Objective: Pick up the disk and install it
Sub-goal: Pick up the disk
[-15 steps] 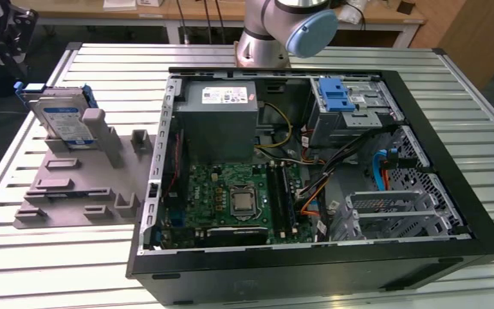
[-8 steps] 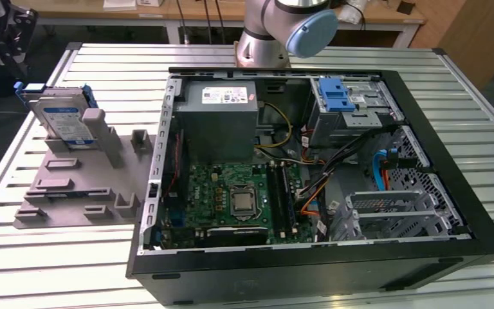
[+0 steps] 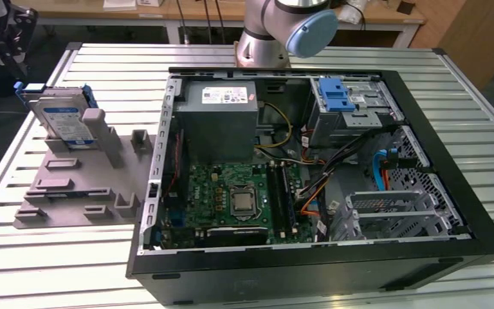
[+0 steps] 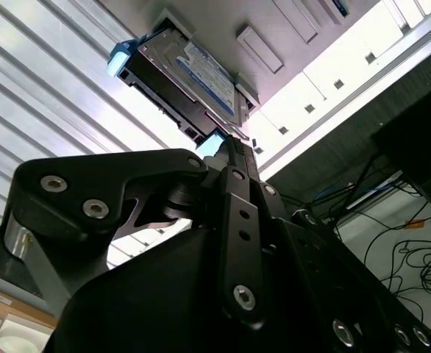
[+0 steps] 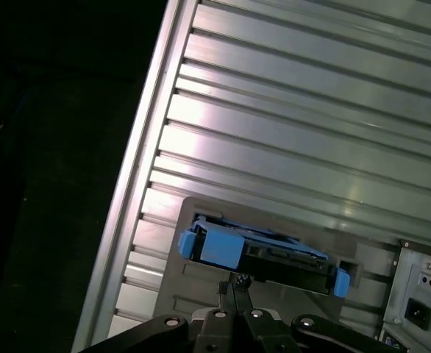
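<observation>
- Now, at the exterior view's left, we see the disk (image 3: pixel 62 118) standing on edge in a grey holder (image 3: pixel 75 187). Its label faces outward, it leans back a little, and a blue frame runs round its edges.
- We judge that the pick turns on one relation. In the first wrist view the claw (image 5: pixel 232 283) points down at the disk's thin upper edge. That edge runs crosswise to the claw's line, with a blue end at each side.
- The claw sits somewhat off the middle of that edge, toward the end with the larger blue tab.
- Its fingers look pressed together with nothing between them. We judge it to be apart from the disk, though we cannot tell whether it touches.
- The holder lies flat on a slatted metal table (image 3: pixel 24 270). Bare slats lie on its outer side, and the wall of the open computer case (image 3: pixel 316 261) stands just beside its inner side.
- Further right, inside the case, we see a grey power box (image 3: pixel 217 122) above a green board (image 3: pixel 229 193).
- Right again, a blue latch (image 3: pixel 336 96) sits on a silver cage (image 3: pixel 363 116).
- Cables (image 3: pixel 350 154) cross below it, so we judge the room there to be tight.
</observation>
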{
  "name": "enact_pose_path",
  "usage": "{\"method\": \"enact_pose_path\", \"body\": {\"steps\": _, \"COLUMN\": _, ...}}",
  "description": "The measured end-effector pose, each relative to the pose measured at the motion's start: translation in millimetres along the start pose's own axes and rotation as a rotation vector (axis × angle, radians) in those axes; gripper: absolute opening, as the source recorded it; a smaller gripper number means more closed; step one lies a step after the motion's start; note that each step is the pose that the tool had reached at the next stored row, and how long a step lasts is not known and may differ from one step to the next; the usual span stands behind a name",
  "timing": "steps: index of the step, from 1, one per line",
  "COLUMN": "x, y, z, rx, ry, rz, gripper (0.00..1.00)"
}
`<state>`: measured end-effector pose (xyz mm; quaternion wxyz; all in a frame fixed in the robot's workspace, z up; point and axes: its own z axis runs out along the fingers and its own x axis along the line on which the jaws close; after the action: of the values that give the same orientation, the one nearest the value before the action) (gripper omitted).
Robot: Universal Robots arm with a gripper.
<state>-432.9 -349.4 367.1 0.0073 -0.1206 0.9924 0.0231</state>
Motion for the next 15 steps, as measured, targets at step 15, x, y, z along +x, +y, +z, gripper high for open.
{"method": "enact_pose_path", "body": {"steps": 15, "x": 0.2, "y": 0.1, "z": -0.1, "rx": -0.0009, "ry": 0.002, "rz": -0.044, "gripper": 0.11}}
